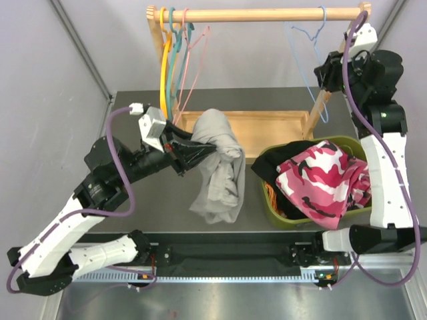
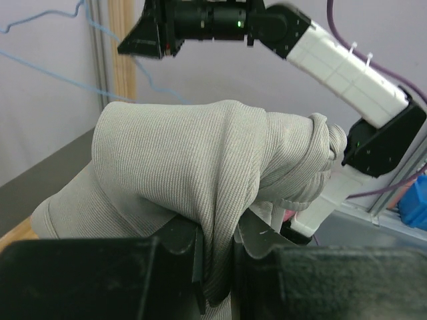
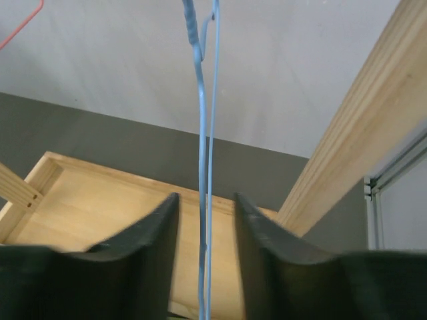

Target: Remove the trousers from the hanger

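The plain grey trousers hang in a bunch from my left gripper above the table, left of the basket. In the left wrist view the ribbed grey cloth is pinched between the fingers and the left gripper is shut on it. The bare blue hanger hangs from the right end of the rail. My right gripper is up beside it. In the right wrist view the blue hanger's wires run between the fingers of the right gripper, which stands open with a gap on both sides.
A green basket at the right holds pink camouflage trousers, black trousers and orange trousers. Bare yellow, teal and pink hangers hang at the rail's left end. The rack's wooden tray base lies behind.
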Tool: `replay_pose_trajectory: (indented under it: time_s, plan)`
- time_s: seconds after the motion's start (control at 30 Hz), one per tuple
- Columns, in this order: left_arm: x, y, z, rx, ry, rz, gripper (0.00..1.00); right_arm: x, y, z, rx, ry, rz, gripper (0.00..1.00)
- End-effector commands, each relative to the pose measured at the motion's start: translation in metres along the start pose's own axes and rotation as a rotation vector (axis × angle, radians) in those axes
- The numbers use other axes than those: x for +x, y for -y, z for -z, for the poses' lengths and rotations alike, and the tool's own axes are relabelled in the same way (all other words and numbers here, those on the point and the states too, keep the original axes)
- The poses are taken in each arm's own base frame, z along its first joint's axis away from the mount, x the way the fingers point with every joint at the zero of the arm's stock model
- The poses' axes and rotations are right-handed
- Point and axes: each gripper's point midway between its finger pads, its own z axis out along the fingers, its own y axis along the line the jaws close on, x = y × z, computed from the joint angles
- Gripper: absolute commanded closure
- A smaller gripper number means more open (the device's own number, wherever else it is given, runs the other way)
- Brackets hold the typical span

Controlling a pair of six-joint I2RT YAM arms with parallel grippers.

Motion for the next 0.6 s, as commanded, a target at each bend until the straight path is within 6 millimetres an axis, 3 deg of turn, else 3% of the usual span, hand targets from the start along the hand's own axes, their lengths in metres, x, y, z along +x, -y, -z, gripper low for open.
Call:
replay_pose_trajectory:
  time_s: [0.0,0.07,0.1,0.13,0.17,0.2,0.23,0.27,0.33,0.43,0.47,0.57]
  plan:
    - [-0.070,0.030,-0.012,0.137,0.181,-0.048,1.00,-0.044,0.004,0.037,0.039,0.164,0.061,0.55]
    - [-0.083,0.038,-0.025,0.197,0.201,-0.052,1.00,-0.050,0.003,0.057,0.049,0.196,0.086,0.44]
    - [-0.089,0.041,-0.030,0.217,0.220,-0.056,1.00,-0.045,0.004,0.060,0.054,0.194,0.092,0.30]
    - [-0.101,0.047,-0.031,0.245,0.241,-0.056,1.00,-0.045,0.005,0.068,0.063,0.205,0.103,0.23]
    - [-0.096,0.046,-0.044,0.261,0.224,-0.045,1.00,-0.043,0.015,0.083,0.103,0.218,0.109,0.16]
    - [-0.102,0.051,-0.047,0.296,0.238,-0.043,1.00,-0.043,0.014,0.091,0.091,0.232,0.110,0.06]
    - [-0.105,0.051,-0.058,0.309,0.241,-0.039,1.00,-0.042,0.018,0.099,0.103,0.243,0.089,0.02]
    - [-0.108,0.051,-0.063,0.323,0.249,-0.037,1.00,-0.039,0.029,0.112,0.142,0.245,0.086,0.00]
    - [-0.117,0.055,-0.079,0.369,0.268,-0.021,1.00,-0.034,0.028,0.125,0.136,0.243,0.078,0.00]
    - [-0.139,0.065,-0.089,0.433,0.308,-0.001,1.00,-0.011,0.035,0.125,0.147,0.196,0.056,0.00]
    - [-0.133,0.061,-0.105,0.440,0.301,0.012,1.00,-0.007,0.038,0.129,0.161,0.195,0.053,0.00]
    - [-0.145,0.061,-0.126,0.465,0.335,0.023,1.00,0.027,0.046,0.126,0.174,0.136,0.005,0.00]
